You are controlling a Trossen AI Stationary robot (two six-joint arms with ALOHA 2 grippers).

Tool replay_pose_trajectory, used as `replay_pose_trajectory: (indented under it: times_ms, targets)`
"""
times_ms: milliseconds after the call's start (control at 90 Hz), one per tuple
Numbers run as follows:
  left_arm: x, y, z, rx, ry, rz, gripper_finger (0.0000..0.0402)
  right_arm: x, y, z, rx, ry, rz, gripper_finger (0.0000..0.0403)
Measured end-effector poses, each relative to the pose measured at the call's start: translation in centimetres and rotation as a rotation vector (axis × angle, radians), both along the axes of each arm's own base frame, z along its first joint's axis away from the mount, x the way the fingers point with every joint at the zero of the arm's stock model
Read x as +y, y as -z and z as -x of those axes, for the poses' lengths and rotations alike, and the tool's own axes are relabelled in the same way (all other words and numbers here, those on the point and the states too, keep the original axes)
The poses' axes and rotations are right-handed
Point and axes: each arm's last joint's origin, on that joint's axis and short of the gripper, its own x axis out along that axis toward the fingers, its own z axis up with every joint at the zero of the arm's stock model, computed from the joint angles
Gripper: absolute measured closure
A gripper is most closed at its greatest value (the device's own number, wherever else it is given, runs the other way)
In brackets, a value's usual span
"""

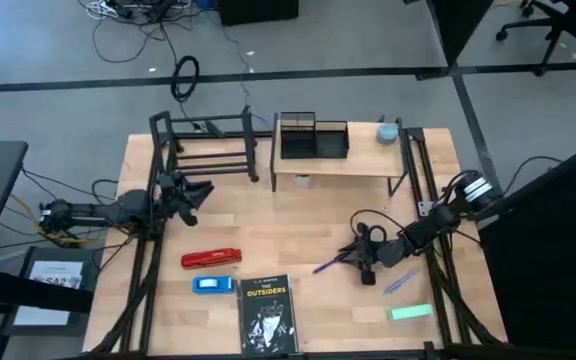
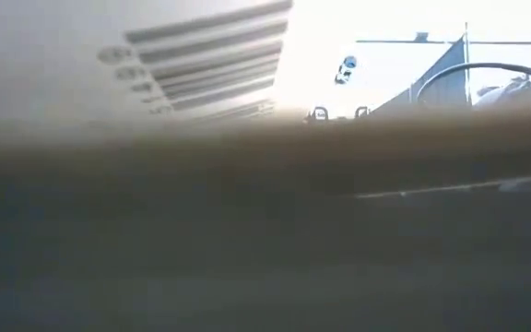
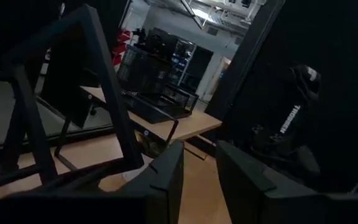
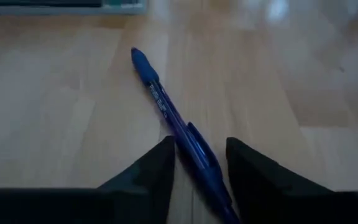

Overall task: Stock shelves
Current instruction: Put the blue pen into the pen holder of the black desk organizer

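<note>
The left claw [image 1: 196, 192] hovers with its fingers narrowly parted and empty, just near of the black tube-frame rack [image 1: 208, 145] at the far left of the tabletop [image 1: 298, 215]. Right of the rack stands the wood-plank shelf [image 1: 340, 165]. Further right, the right claw [image 4: 199, 163] sits low with the blue pen [image 4: 173, 118] lying between its open fingers, the long axis running diagonally from far left to near right in the right wrist view; this arm is clearly nearer.

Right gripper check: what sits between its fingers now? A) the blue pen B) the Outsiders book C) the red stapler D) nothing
A: the right wrist view shows the blue pen lying on the table with its near end between the fingers of the right gripper, which have not closed on it.
</note>
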Motion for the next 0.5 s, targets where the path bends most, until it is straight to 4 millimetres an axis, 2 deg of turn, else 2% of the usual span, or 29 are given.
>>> replay_pose_trajectory:
  times_ms: [133,344,500]
  targets:
    - [0.0,-0.1,0.0,-0.009,-0.007,0.003,0.0326,0.0,0.6,-0.2,-0.018,0.009,-0.048,0.0309]
    - [0.0,-0.1,0.0,-0.012,-0.007,0.007,0.0326,0.0,0.8,-0.2,-0.04,0.076,-0.194,0.0384]
    - [0.0,-0.1,0.0,-0.026,0.013,0.022,0.0326,0.0,-0.2,-0.2,-0.078,0.092,-0.285,0.0387]
